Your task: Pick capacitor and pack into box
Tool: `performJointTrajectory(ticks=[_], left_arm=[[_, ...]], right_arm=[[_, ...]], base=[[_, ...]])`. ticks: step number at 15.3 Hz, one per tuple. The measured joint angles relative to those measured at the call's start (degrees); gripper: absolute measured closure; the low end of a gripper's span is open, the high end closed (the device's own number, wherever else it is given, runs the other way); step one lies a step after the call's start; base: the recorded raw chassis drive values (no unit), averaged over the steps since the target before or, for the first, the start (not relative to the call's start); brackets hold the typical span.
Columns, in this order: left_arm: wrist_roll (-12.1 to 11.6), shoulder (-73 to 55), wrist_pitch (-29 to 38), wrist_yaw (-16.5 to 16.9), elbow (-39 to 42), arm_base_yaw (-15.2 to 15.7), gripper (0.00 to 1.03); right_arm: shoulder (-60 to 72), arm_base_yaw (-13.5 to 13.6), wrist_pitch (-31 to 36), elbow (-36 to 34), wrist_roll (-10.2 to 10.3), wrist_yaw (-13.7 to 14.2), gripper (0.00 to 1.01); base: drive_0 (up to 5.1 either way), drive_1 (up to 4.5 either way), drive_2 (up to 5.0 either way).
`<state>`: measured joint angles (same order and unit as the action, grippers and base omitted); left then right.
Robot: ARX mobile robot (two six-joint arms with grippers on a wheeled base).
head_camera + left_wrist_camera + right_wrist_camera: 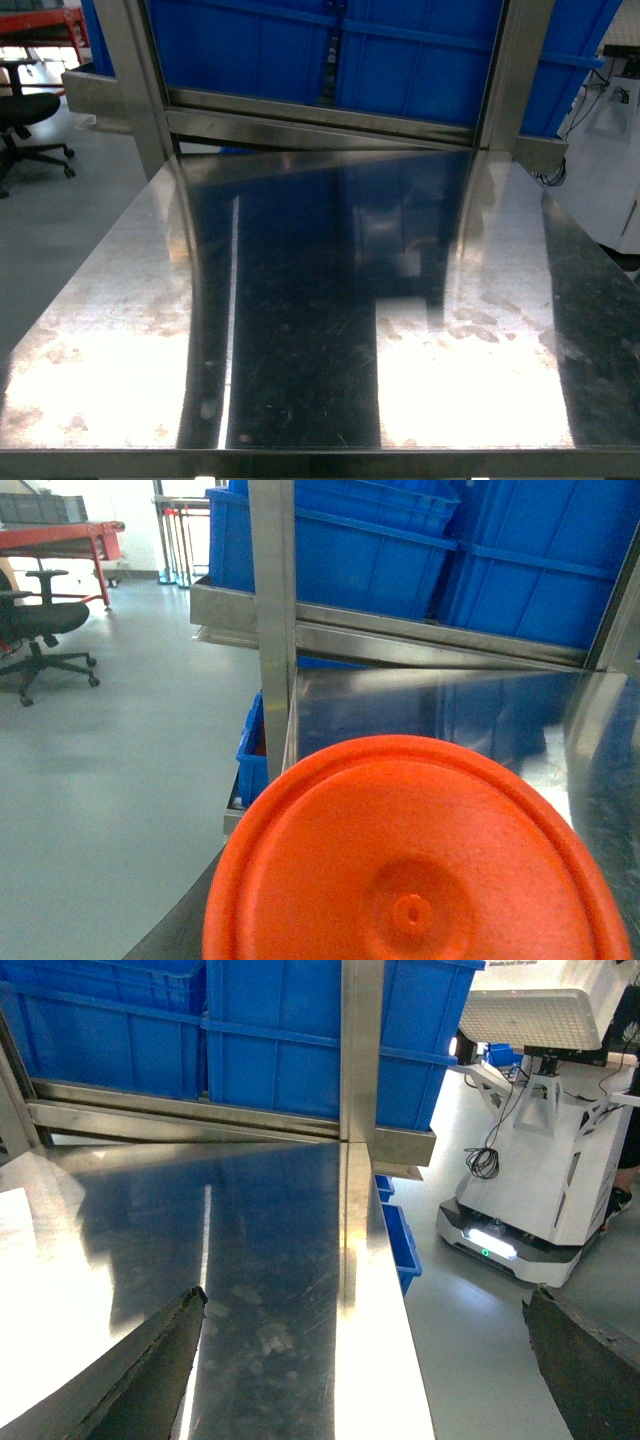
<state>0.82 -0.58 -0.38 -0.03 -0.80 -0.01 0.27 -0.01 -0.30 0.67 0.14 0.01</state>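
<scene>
nothing of the packing looks begun: the shiny stainless steel table (300,330) carries no capacitor and no box in any view, so where the capacitor lies cannot be told. the blue plastic bins (400,50) stand on the rack behind. the right gripper (365,1360) hangs spread wide above the table edge. a round orange plastic disc (420,870) is held in the left gripper.

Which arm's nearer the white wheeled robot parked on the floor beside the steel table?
Right. Its open claw sits at the steel table's right edge, the white wheeled robot just beyond on the floor. The left arm's camera looks along the table's left side, across from it.
</scene>
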Motion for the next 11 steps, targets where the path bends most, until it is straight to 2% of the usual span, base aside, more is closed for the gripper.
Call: performJointTrajectory(ticks=[11], left_arm=[[0.0, 0.0, 0.1, 0.0, 0.0, 0.0, 0.59]], right_arm=[[0.0, 0.0, 0.0, 0.0, 0.0, 0.0, 0.03]], base=[[0.0, 0.0, 0.0]])
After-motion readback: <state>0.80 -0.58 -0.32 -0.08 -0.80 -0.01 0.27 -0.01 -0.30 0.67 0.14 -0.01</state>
